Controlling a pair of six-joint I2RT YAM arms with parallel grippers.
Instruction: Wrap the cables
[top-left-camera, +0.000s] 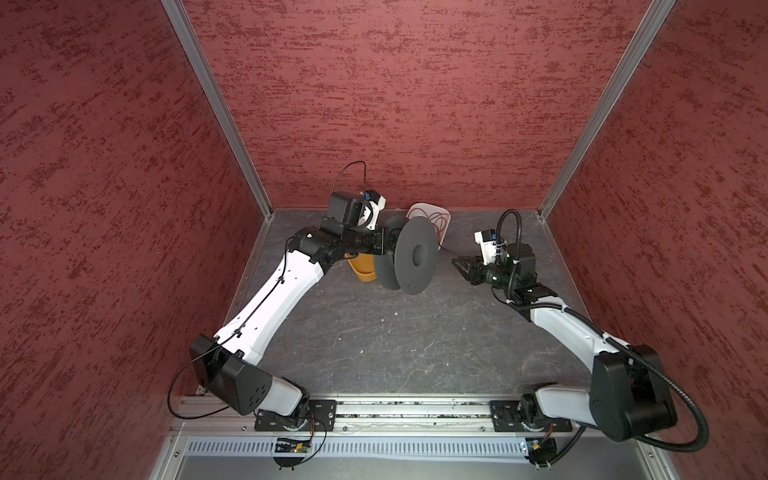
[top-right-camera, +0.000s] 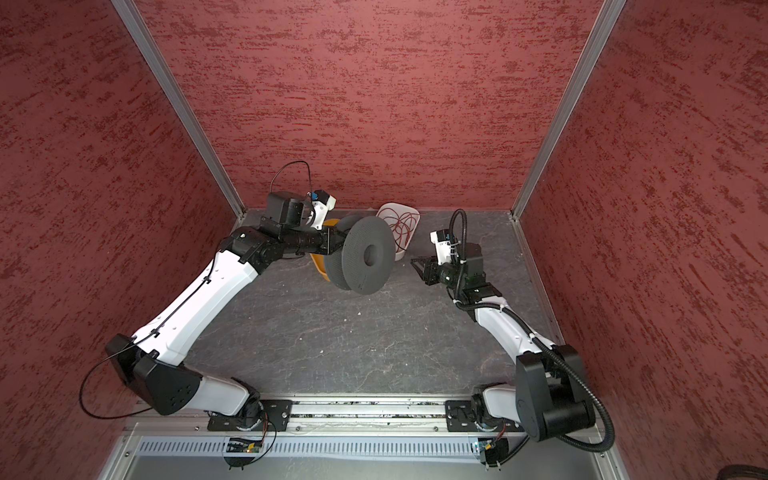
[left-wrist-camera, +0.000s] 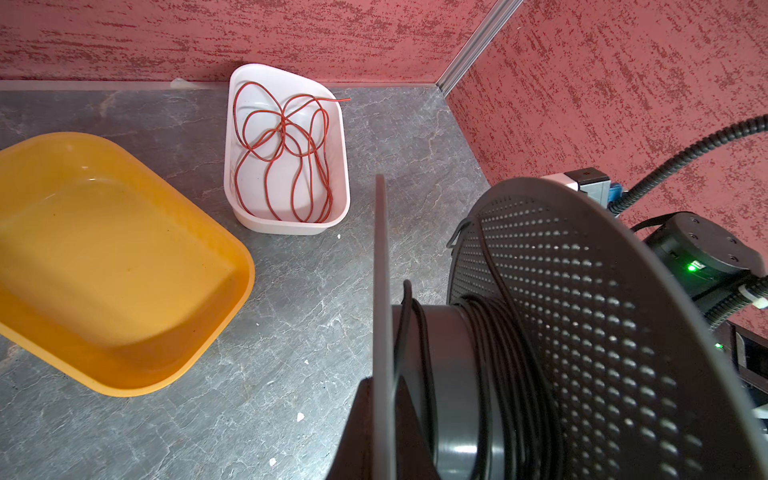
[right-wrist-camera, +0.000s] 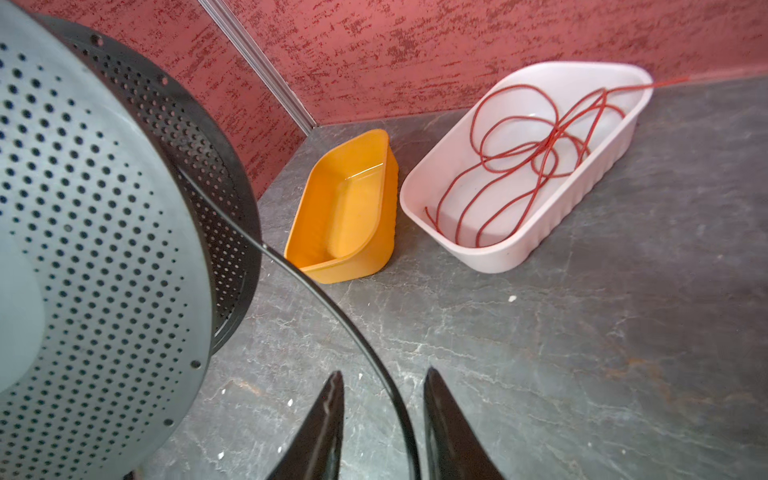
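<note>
Found the spool (top-left-camera: 415, 262) held clear of the bench (top-left-camera: 374, 340), on edge, hub axis running roughly level from arm to arm, one perforated face turned toward the right arm. Traced the hold to the left claw (left-wrist-camera: 376, 399): shut tight on the thin edge of the near flange, nothing else in it.

Located the black wire (right-wrist-camera: 332, 309) in two parts. Counted several turns on the hub in the left wrist view, most bunched against the far flange. Followed the remaining strand out over the flange rim, curving away and straight in between the fingers of the right claw (right-wrist-camera: 384, 374).

Read the right claw as part open: fingers standing apart, gap far wider than the wire, strand passing through with no visible pinch. Cannot tell the strand's far end, hidden below the fingertips.

Judged the deciding relation thus: strand lying along the right claw's own pointing line, spool near, off its tips toward the left arm; right arm by far the nearer to the free wire, left arm tied up as spool holder. Expect a need to close on the strand, then lead it round the hub between the flanges under light tension.

Noted also a yellow tray (left-wrist-camera: 166, 365), empty, and a white tray (left-wrist-camera: 291, 226) with loose red wire (left-wrist-camera: 282, 145), both on the bench by the back wall.
</note>
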